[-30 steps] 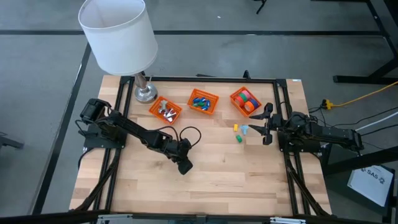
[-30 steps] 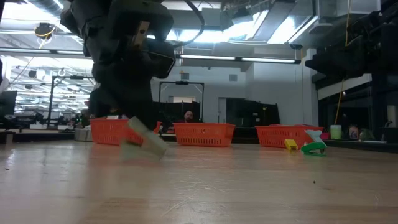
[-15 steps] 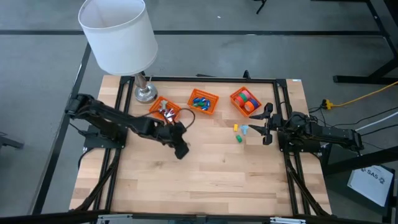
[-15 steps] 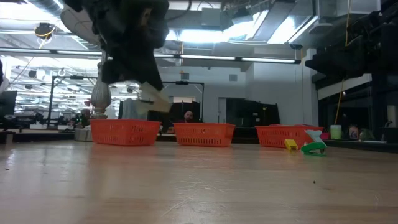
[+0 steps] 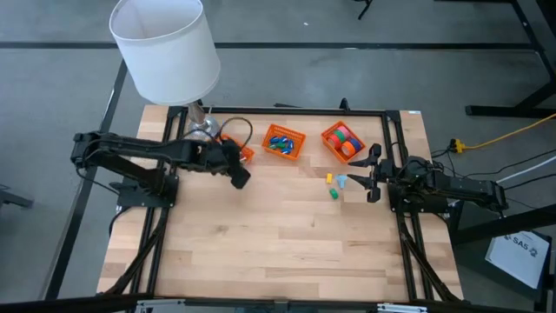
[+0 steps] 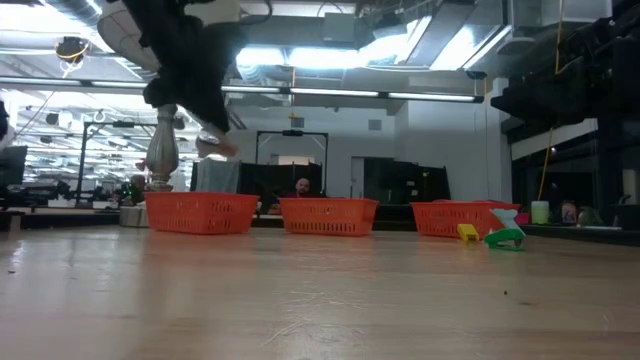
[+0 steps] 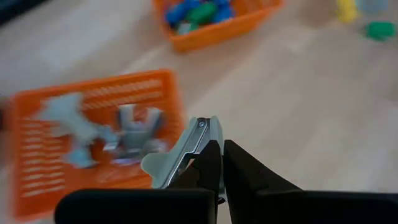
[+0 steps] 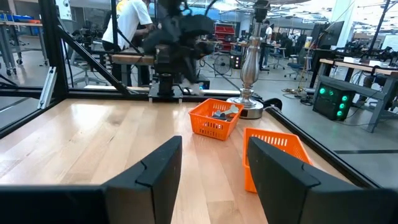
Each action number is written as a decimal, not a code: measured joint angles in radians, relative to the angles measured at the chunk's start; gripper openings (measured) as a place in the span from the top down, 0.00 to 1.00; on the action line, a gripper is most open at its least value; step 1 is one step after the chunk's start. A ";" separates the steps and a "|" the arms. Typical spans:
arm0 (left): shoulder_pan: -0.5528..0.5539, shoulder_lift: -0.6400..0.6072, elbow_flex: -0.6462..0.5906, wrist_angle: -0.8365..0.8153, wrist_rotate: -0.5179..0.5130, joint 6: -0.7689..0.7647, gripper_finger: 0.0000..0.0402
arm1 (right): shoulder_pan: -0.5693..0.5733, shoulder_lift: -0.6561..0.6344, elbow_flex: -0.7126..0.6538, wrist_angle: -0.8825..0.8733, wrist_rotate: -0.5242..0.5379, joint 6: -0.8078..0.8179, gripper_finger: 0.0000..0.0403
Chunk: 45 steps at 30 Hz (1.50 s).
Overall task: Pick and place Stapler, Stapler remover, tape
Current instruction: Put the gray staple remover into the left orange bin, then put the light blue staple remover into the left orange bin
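Note:
My left gripper (image 5: 239, 176) is shut on a pale grey stapler remover (image 7: 173, 160) and hovers just near of the left orange basket (image 7: 93, 106), which holds more grey removers. The low view shows the held remover (image 6: 218, 147) well above the table. The middle basket (image 5: 284, 142) holds blue and green pieces. Tape rolls (image 5: 345, 139) lie in the right basket. My right gripper (image 5: 372, 174) waits open at the table's right side. My left gripper pinches the stapler remover between its two shut fingers (image 7: 211, 163); the pinched part is hidden by the fingers. The fingers slant downward toward the table's right. The remover's metal-tipped end (image 7: 200, 126) sticks out beyond the fingertips, and the remover is lifted clear of the table.
A lamp with a white shade (image 5: 165, 48) and metal base (image 5: 202, 130) stands at the far left, close to the left basket. Small yellow, pale blue and green pieces (image 5: 334, 184) lie in front of my right gripper. The near half of the wooden table (image 5: 287, 252) is bare.
My left gripper has risen from near the table's middle and gone toward the far left, to the left basket, tipping less steeply. The stapler remover has gone with it, from table height to well clear above.

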 joint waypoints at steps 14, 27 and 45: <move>0.232 -0.005 0.000 -0.089 -0.017 0.117 0.99 | 0.000 0.000 0.000 0.000 0.000 0.000 0.53; 0.270 -0.004 -0.118 -0.093 -0.016 0.068 0.98 | 0.000 0.000 0.000 0.000 0.000 0.000 0.53; 0.232 -0.004 -0.174 0.109 -0.067 0.136 0.78 | 0.000 0.000 0.000 0.000 0.000 0.000 0.53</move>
